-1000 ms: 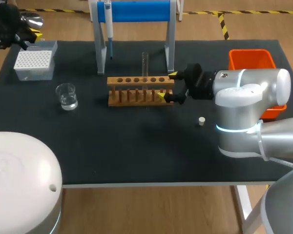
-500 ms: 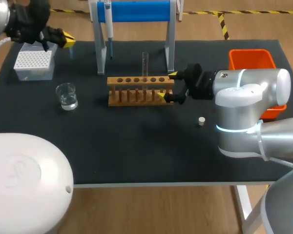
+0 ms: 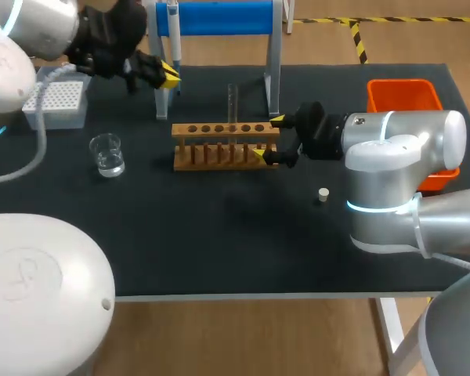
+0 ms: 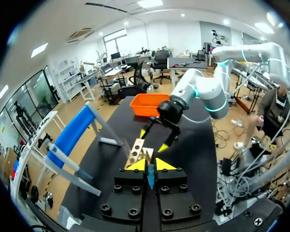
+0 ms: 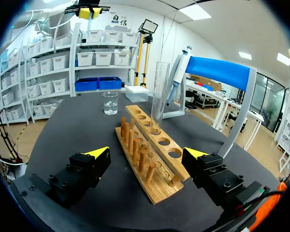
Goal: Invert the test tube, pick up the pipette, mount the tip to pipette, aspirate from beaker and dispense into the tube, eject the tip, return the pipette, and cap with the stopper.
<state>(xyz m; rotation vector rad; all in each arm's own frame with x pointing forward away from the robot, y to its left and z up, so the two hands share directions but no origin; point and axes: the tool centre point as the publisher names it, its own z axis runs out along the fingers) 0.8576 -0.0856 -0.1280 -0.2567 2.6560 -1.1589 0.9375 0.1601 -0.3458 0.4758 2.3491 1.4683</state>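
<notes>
- Wooden rack (image 3: pixel 225 145): where does it lie against my right fingers?
- It lies between them. Your right gripper (image 3: pixel 268 139) is spread wide, with one yellow tip on each side of the rack's near end. The right wrist view shows a gap on both sides, so it grips nothing.
- And the test tube?
- The test tube (image 5: pixel 159 92) stands upright in the rack, ahead of your right fingers, in the third hole counted from them. Its open end is up.
- Where is the pipette?
- The pipette (image 3: pixel 174 35) hangs on the blue stand (image 3: pixel 219 17), beyond the rack as seen from your right fingers. Your left gripper (image 3: pixel 170 74) is well apart from the pipette's lower end, and higher up. In the left wrist view a small blue-green piece shows in the middle of this gripper, but I cannot tell what it is. This gripper is closed on it. Ahead of it are the rack, your right gripper and the orange bin (image 4: pixel 147 105).
- The other things?
- The beaker (image 3: pixel 107 153), with clear liquid, stands past the far end of the rack, well apart from your right fingers. The white tip box (image 3: pixel 55 102) is beyond the beaker. The stopper (image 3: pixel 323 194) lies on the black table (image 3: pixel 219 235), behind your right fingertips and near that arm's wrist.
</notes>
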